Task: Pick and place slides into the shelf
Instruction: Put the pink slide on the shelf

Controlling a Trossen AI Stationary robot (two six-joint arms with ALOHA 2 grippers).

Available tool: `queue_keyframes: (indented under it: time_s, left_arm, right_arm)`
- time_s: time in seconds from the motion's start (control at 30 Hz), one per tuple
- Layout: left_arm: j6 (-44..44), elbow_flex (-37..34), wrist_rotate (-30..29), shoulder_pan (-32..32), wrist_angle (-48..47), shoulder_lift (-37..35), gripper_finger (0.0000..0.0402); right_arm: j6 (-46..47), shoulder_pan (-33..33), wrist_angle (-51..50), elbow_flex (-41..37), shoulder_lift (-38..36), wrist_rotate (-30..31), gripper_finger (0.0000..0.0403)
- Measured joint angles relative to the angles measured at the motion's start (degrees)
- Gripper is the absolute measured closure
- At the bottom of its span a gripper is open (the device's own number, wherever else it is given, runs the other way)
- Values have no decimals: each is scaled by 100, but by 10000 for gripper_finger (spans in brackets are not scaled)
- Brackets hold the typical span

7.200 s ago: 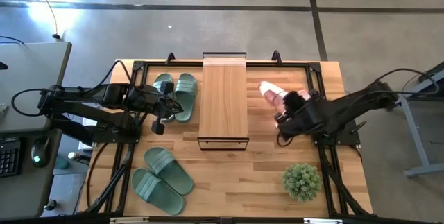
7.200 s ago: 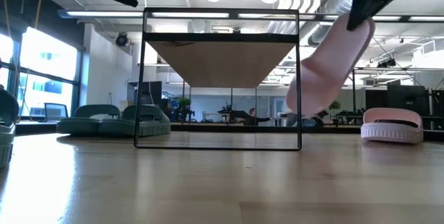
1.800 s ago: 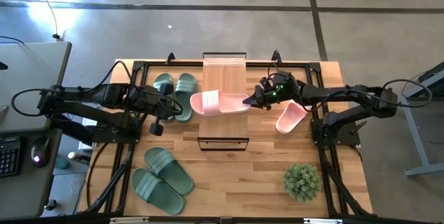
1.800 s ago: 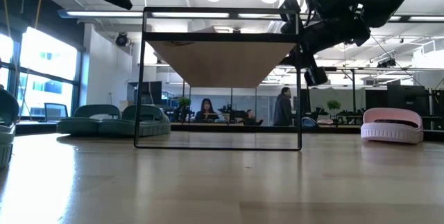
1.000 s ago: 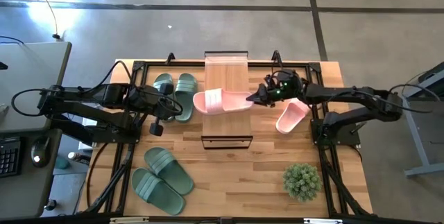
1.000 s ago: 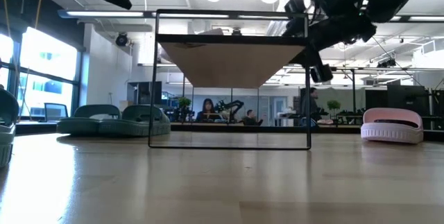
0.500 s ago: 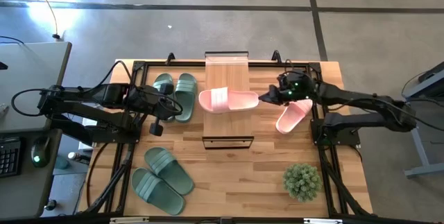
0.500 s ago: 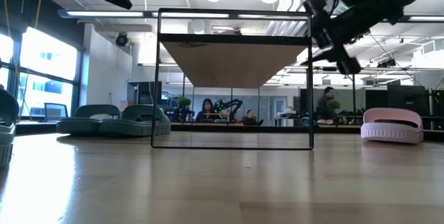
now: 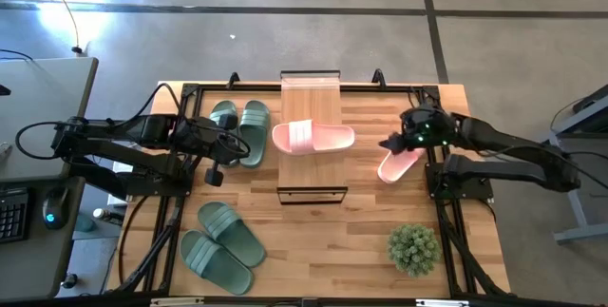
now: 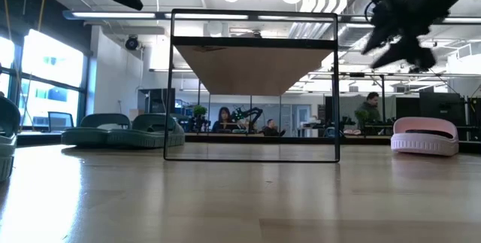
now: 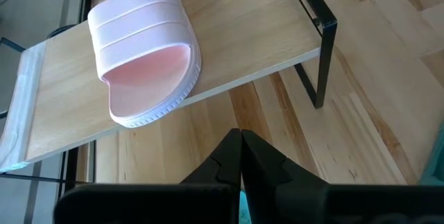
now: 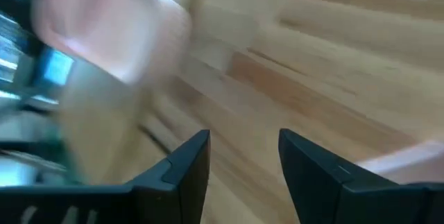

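pink slide lying across the shelf top, right gripper empty beside it

the wooden table (image 9: 351, 240) carries everything. the shelf (image 9: 310, 169) stands at its middle toward the far edge, a light plank top on a thin black frame. the left arm waits over the table's left side, its gripper (image 9: 228, 147) near the far green pair, fingers (image 11: 229, 156) pressed together with nothing between them. the right arm reaches in from the right, and its gripper (image 9: 391, 143) hangs to the right of the shelf, above the table, fingers (image 12: 182, 160) apart and holding nothing.

one pink slide (image 9: 313, 137) lies crosswise on the shelf top, both ends overhanging the plank's long edges. the second pink slide (image 9: 399, 163) rests on the table right of the shelf, just under the right gripper. two green slides (image 9: 240, 128) lie side by side left of the shelf, and another green pair (image 9: 221, 246) sits at the near left of the table. a small potted plant (image 9: 413, 247) stands at the near right corner.

in the low view people (image 10: 368, 111) show far back in the room.
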Motion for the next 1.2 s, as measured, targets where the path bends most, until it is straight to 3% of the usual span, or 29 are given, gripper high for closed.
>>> queue_keyframes:
  time_s: [0.13,0.37,0.77,1.2]
  left_arm:
    - [0,0,0,1,1,0,401]
    - [2,0,-44,-1,1,0,401]
    - [2,0,-44,1,1,0,401]
    - [2,0,-44,-1,1,0,401]
  right_arm:
    - [-587,431,-1554,584,96,1011,242]
    - [-587,1074,-3234,1466,635,2531,242]
    - [378,1665,-4038,1348,2358,2876,242]
    - [672,2071,-3778,1346,3588,3049,242]
